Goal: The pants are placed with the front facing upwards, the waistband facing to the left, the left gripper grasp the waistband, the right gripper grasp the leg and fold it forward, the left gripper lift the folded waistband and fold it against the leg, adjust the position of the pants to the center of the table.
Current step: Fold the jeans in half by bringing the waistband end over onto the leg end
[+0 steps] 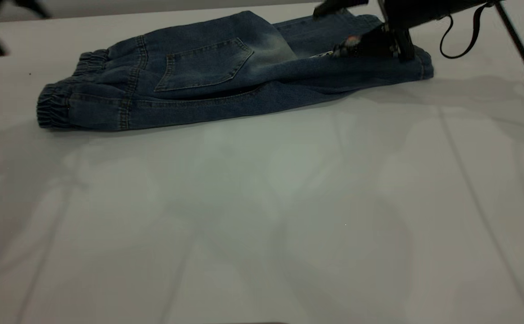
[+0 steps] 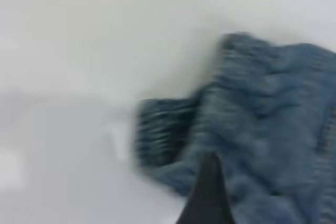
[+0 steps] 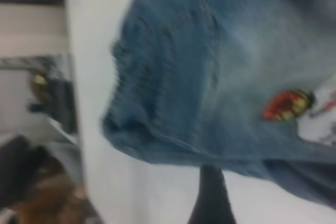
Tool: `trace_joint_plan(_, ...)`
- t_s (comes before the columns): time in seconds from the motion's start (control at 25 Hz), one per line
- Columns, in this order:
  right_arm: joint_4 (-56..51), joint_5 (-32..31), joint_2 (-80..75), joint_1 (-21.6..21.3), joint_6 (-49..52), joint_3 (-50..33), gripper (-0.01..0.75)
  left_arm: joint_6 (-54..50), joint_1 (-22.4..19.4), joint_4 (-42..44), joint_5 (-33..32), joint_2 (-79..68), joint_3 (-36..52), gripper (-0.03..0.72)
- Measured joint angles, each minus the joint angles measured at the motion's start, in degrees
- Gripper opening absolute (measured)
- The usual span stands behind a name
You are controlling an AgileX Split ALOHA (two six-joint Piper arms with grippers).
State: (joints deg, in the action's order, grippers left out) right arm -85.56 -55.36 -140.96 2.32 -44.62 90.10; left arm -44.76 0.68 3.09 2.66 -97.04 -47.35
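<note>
My right gripper (image 1: 374, 45) sits on the pants (image 1: 226, 85) leg; grip unreadable. Risk: lifting unclamped undoes the fold.

One low outside camera, two close wrist cameras.
The exterior view looks across the bench (image 1: 262, 216) toward the pants (image 1: 226, 85) at its far side; each wrist camera sits close over that denim, at opposite ends.
</note>
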Motion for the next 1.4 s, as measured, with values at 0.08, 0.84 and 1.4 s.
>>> trace_joint_plan(0.08,2.81,1.77,0.05,1.61,0.09,0.0,0.453,-0.73,-2.24,0.06,-5.17,0.4,0.0,0.533)
trace_joint_plan(0.84,5.48,4.61,0.05,4.58,0.34,0.0,0.454,33.62,-4.84,-31.07,-25.84,0.4,-1.37,0.533)
trace_joint_plan(1.4,5.48,3.93,0.05,4.58,0.34,0.0,0.454,57.31,-19.93,-58.23,-30.61,-0.6,-1.61,0.533)
